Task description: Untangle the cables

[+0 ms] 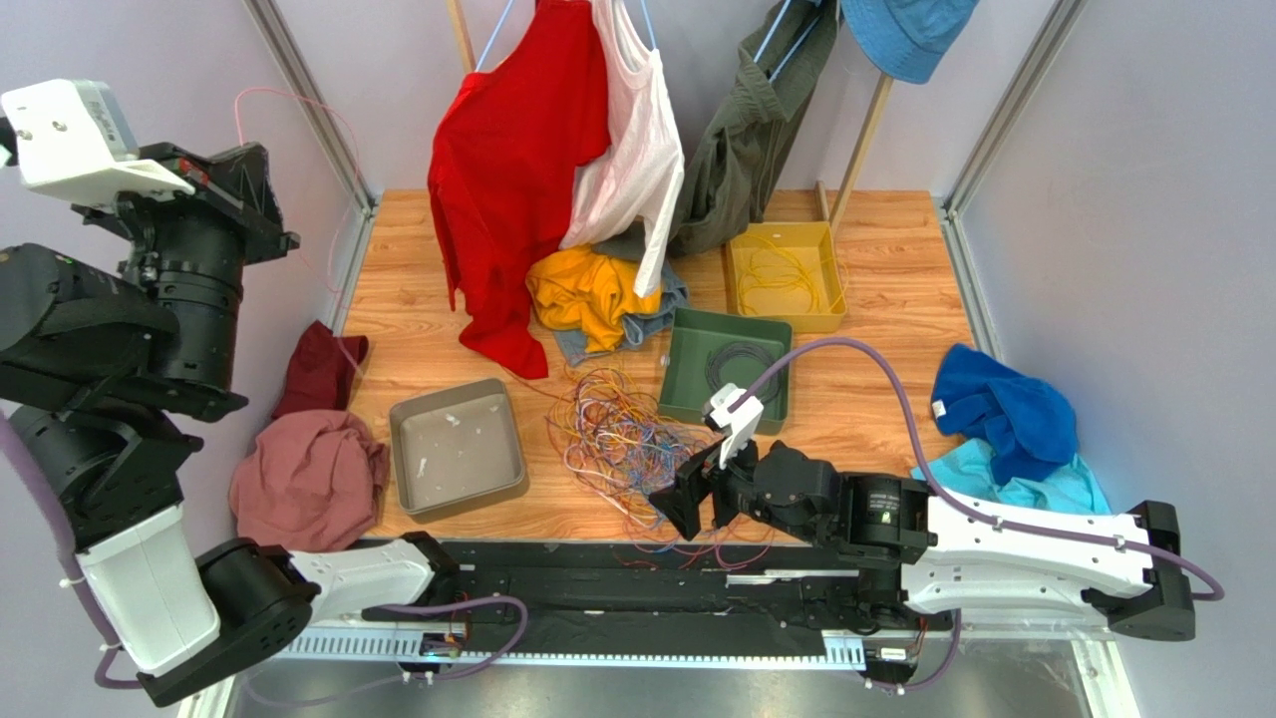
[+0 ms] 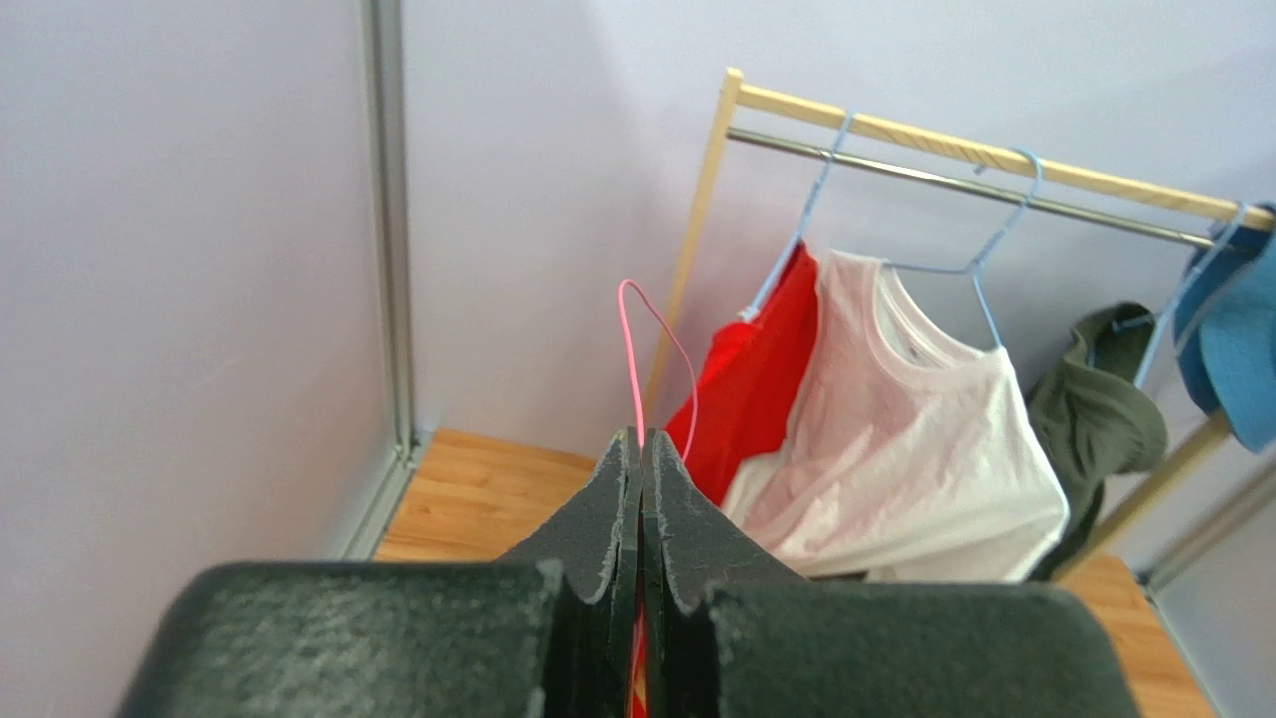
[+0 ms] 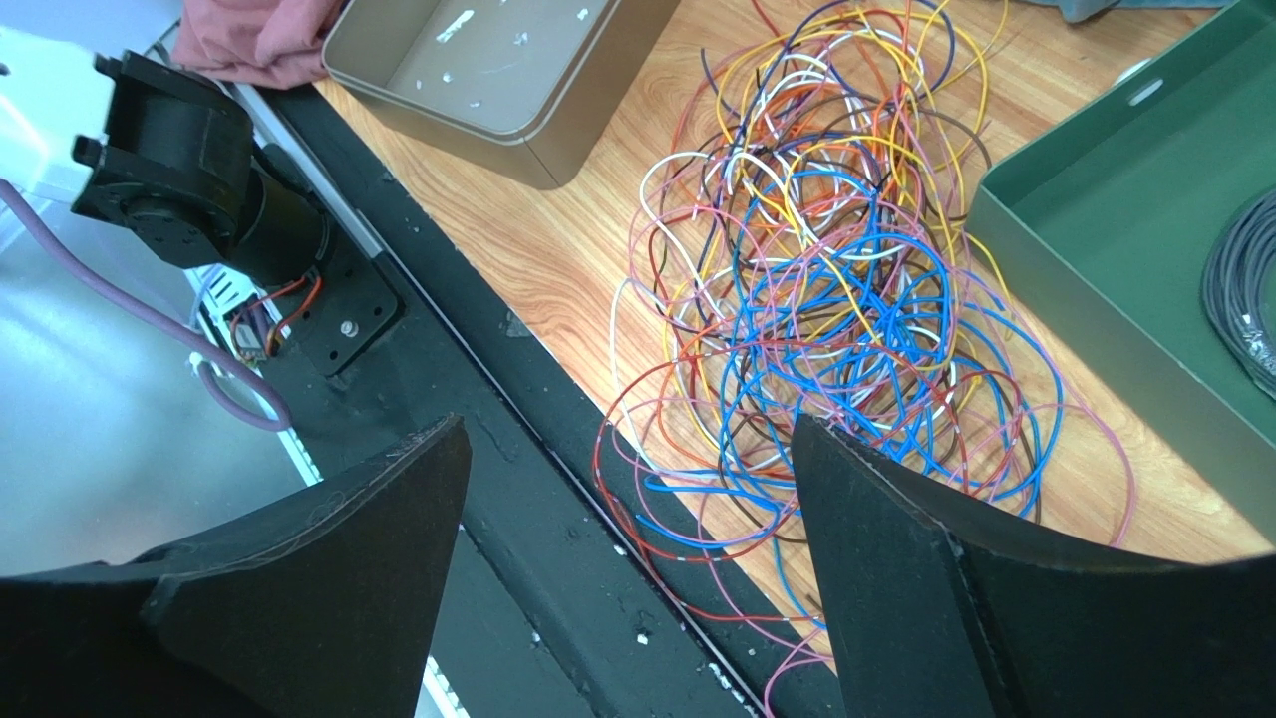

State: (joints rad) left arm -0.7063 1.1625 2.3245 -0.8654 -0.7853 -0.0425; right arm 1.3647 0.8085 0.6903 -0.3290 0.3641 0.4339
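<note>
Left side: the left gripper (image 2: 641, 449) is raised beside the enclosure wall, well clear of the bench (image 1: 869, 404). Its fingers are pressed together, pinching a pink cable (image 2: 635, 337) that loops up from between the tips. Where that cable runs below the gripper cannot be made out.

Left of centre: two reddish cloths (image 1: 307, 471) lie at the bench's left edge, with a grey tray (image 1: 479, 464) just beside them.

Centre: the cables (image 3: 839, 299) lie in one tangled heap on the bench between the grey tray and a green tray (image 1: 692, 337). Orange, blue, red, yellow, white and purple strands are mixed, and several loops spill over the near edge onto the black rail (image 3: 494, 449).

Right of centre: the right gripper (image 3: 626, 449) hovers over the heap's near edge with its jaws spread wide and nothing between them. A dark coil (image 3: 1243, 284) sits inside the green tray.
</note>
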